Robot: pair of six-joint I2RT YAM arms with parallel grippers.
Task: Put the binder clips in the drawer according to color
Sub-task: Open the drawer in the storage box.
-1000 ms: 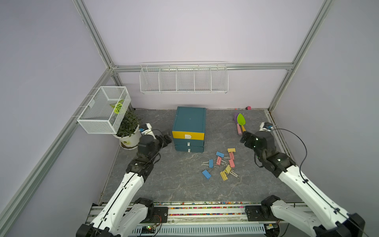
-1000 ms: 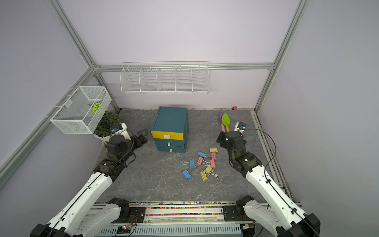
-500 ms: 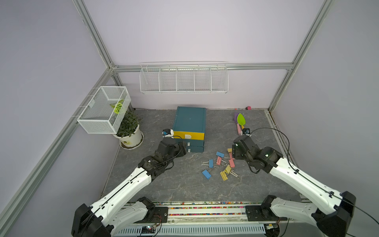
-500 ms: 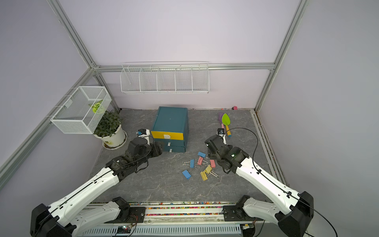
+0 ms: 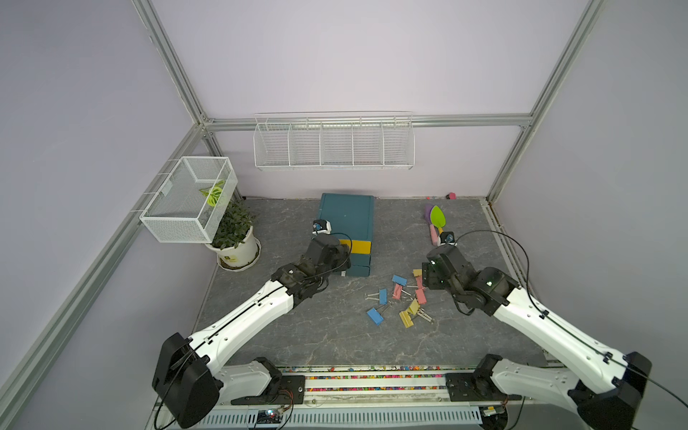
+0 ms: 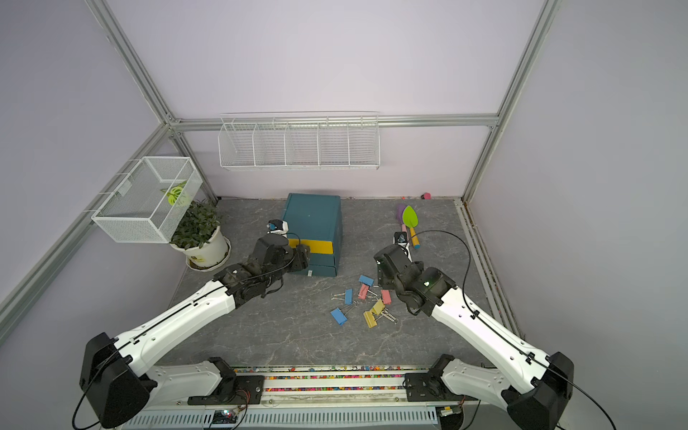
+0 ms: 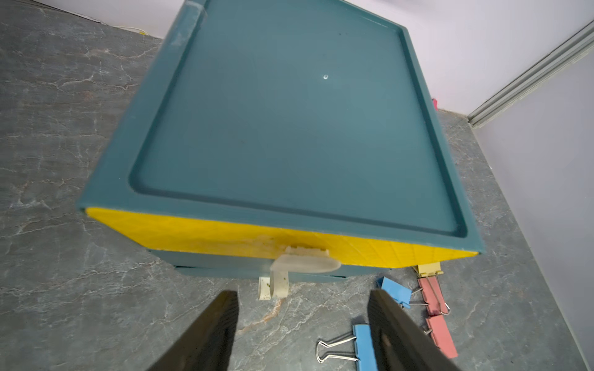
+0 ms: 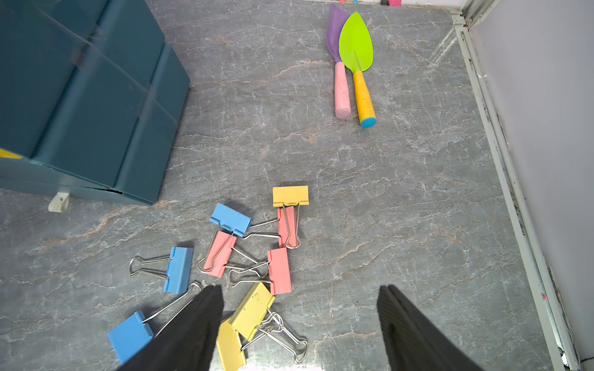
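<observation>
The drawer (image 5: pixel 346 223) is a dark-teal cabinet with a yellow top front, and all its drawers are closed. My left gripper (image 7: pixel 302 294) is open and empty just in front of the top drawer's white handle tab (image 7: pixel 305 263). In a top view the left gripper (image 6: pixel 301 258) is at the cabinet's front left. The binder clips (image 5: pixel 400 298) lie loose on the floor right of the cabinet: blue (image 8: pixel 230 219), pink (image 8: pixel 279 269) and yellow (image 8: pixel 290 195). My right gripper (image 8: pixel 299 289) hovers open over the near clips, holding nothing, with two yellow clips (image 8: pixel 252 310) by its left finger.
Two toy shovels (image 8: pixel 355 48) lie behind the clips near the right wall rail. A potted plant (image 5: pixel 234 238) stands left of the cabinet under a wire basket (image 5: pixel 190 201). A wire rack (image 5: pixel 333 141) hangs on the back wall.
Both arms have swung inward. The left gripper has gone from beside the plant to the drawer front, and the right has come from the right side to over the clips.
</observation>
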